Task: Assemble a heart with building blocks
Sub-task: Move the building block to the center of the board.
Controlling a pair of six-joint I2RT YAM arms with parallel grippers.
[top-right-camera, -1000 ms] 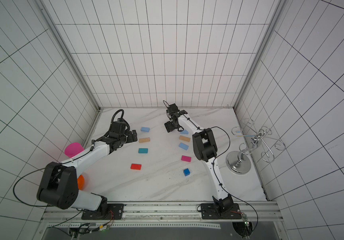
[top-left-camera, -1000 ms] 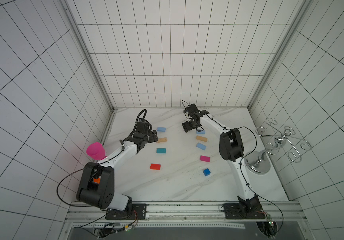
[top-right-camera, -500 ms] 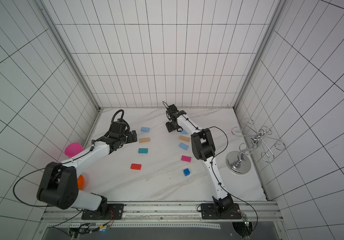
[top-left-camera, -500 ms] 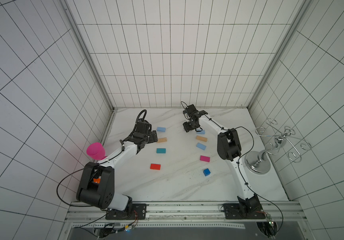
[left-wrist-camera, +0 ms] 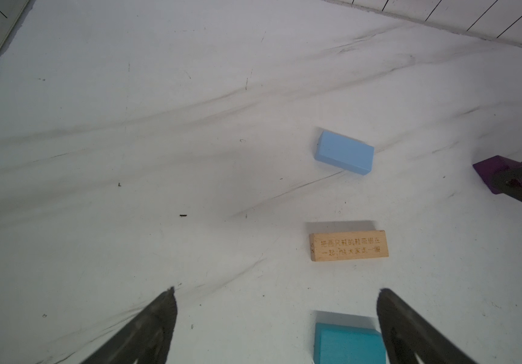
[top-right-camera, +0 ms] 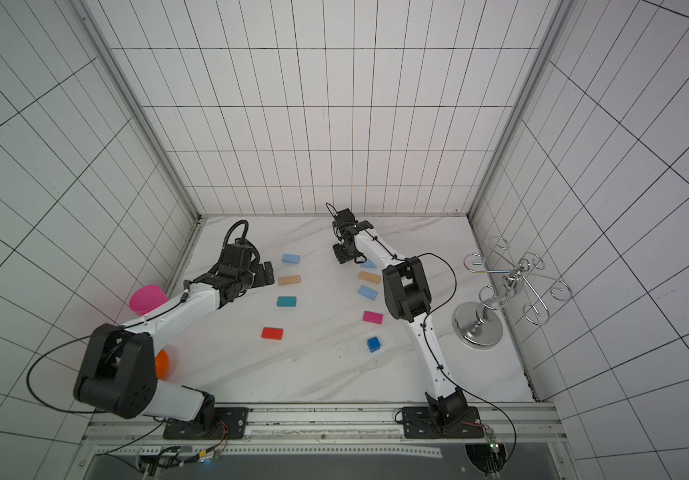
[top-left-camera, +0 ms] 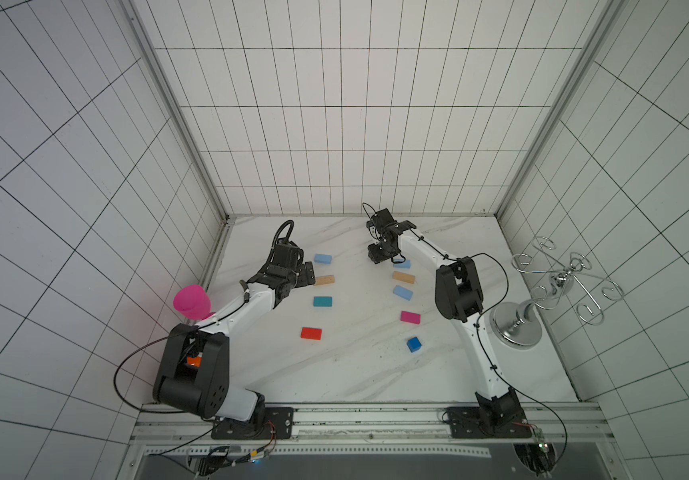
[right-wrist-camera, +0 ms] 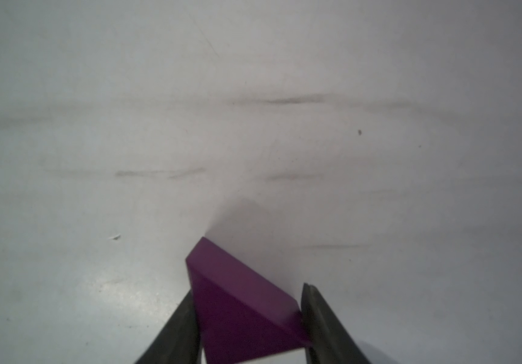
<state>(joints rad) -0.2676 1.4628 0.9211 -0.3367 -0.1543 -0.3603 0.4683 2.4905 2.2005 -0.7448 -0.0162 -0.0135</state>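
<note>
The right gripper [right-wrist-camera: 247,293] has its jaws drawn narrow onto the purple triangle [right-wrist-camera: 237,312], one finger against each side of it, near the back of the marble table [top-left-camera: 355,374]; whether the triangle is clear of the surface cannot be told; in both top views the gripper's body hides it.

The left gripper [left-wrist-camera: 277,296] hovers low with its jaws wide and nothing held, just beside a tan block [top-left-camera: 324,280].

No heart stands yet; the building blocks [top-right-camera: 286,301] lie flat in two loose columns. On the left side, from back to front, are a light blue block [top-left-camera: 323,259], the tan block, a teal block [top-left-camera: 322,301] and a red block [top-left-camera: 311,333]; on the right side are a second light blue block [top-left-camera: 404,263], partly hidden by the right arm, then a second tan block [top-left-camera: 403,277], a third light blue block [top-left-camera: 402,292], a magenta block [top-left-camera: 410,317] and the blue cube [top-left-camera: 414,344] nearest the front.

A pink goblet [top-left-camera: 191,301] stands at the table's left edge; an orange bowl [top-right-camera: 163,363] peeks from behind the left arm's base; a chrome rack [top-left-camera: 517,328] stands at the right edge.
</note>
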